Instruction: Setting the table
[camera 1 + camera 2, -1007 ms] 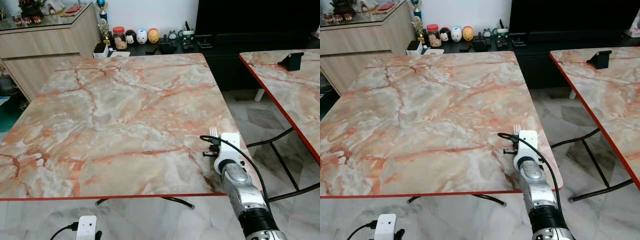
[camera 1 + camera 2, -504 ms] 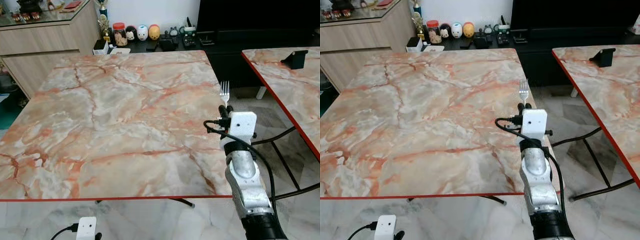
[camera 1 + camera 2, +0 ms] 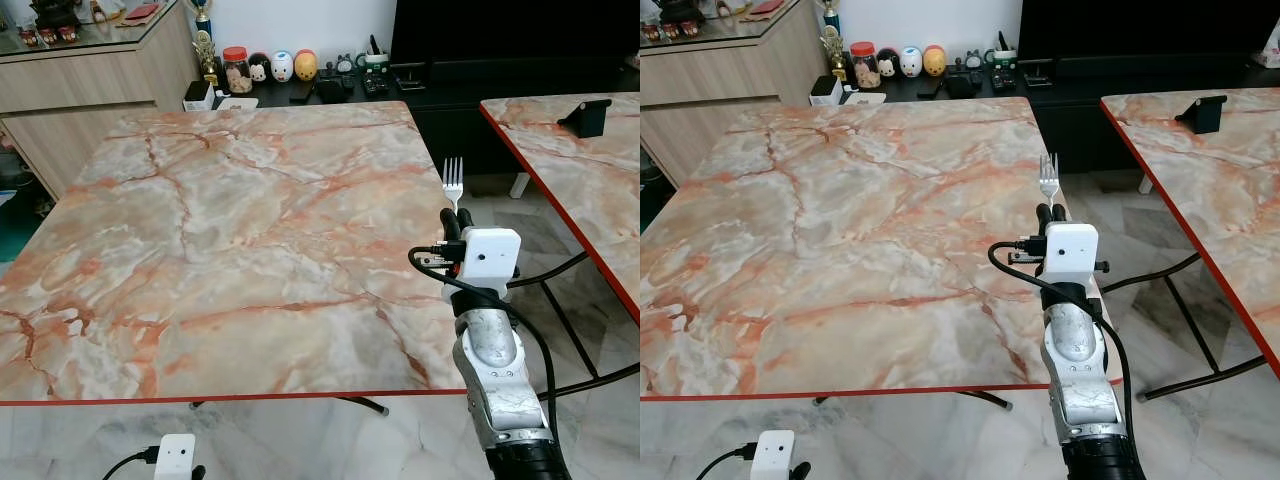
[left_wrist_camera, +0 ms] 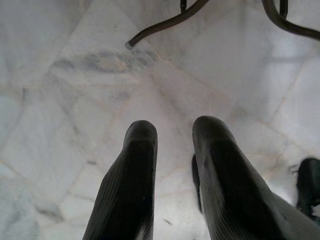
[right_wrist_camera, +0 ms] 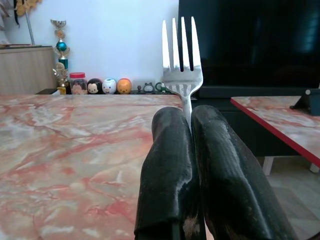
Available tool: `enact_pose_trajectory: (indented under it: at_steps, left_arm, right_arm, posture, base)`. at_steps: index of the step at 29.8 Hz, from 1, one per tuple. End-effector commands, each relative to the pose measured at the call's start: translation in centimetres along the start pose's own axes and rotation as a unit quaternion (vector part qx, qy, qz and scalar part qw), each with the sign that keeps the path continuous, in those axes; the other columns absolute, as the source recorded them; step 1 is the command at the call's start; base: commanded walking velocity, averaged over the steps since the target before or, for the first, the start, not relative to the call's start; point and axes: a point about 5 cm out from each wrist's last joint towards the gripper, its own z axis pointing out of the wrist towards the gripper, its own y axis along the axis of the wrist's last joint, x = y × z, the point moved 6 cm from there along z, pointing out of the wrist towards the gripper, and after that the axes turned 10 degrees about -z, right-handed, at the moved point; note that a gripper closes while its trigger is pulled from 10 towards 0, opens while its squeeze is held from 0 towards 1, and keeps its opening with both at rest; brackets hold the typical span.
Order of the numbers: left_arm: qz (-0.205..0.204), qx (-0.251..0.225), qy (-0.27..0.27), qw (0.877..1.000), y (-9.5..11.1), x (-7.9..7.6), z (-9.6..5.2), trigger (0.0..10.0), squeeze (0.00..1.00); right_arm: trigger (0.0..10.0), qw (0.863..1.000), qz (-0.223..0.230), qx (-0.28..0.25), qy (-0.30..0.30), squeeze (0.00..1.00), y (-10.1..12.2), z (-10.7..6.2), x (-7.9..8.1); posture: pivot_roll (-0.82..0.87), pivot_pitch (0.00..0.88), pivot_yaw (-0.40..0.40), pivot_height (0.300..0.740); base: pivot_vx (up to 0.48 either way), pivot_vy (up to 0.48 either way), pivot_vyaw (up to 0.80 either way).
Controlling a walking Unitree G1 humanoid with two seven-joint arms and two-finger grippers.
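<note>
A silver fork (image 3: pixel 453 183) stands tines up, pinched between the black fingers of my right gripper (image 3: pixel 457 219), which is shut on its handle. The gripper is raised over the right edge of the marble-patterned table (image 3: pixel 220 230). In the right wrist view the fork (image 5: pixel 181 55) rises from between the two closed fingers (image 5: pixel 170 165), with the tabletop stretching away beyond. My left gripper (image 4: pixel 172 132) hangs low below the table's front edge, open with nothing between its fingers, pointing at the pale floor tiles.
A second marble table (image 3: pixel 585 170) with a red edge stands to the right, a black stand (image 3: pixel 586 117) on it. A dark TV console (image 3: pixel 470 60), small figurines (image 3: pixel 283 67) and a wooden cabinet (image 3: pixel 90 90) line the far wall. Black table legs (image 3: pixel 560 290) cross the gap.
My right arm has lifted from the table's near right part, bringing the fork upright. The last half second shows only a slight shift.
</note>
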Motion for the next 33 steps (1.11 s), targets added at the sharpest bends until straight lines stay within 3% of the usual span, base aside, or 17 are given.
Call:
enact_pose_trajectory:
  at_steps: [1, 19, 33]
  left_arm:
    - [0.019, 0.000, 0.004, 1.000, 0.0, 0.6, 0.0, 10.0, 0.00]
    - [0.031, -0.007, -0.005, 0.999, 0.5, -0.2, 0.1, 10.0, 0.00]
    - [0.031, -0.002, 0.001, 1.000, 0.1, 0.1, 0.0, 10.0, 0.00]
  right_arm:
    - [10.0, 1.000, -0.001, -0.015, -0.011, 0.00, 1.2, 0.4, -0.4]
    - [10.0, 0.999, -0.015, -0.044, -0.018, 0.00, 2.8, 1.1, -1.1]
    - [10.0, 0.999, -0.005, -0.048, -0.011, 0.00, 3.4, 1.3, -0.4]
  posture:
    - [-0.10, 0.000, 0.069, 0.740]
    - [-0.10, 0.000, 0.058, 0.740]
    - [-0.09, 0.000, 0.059, 0.740]
  base:
    - [0.000, -0.371, 0.00]
    - [0.000, -0.371, 0.00]
    - [0.000, -0.370, 0.00]
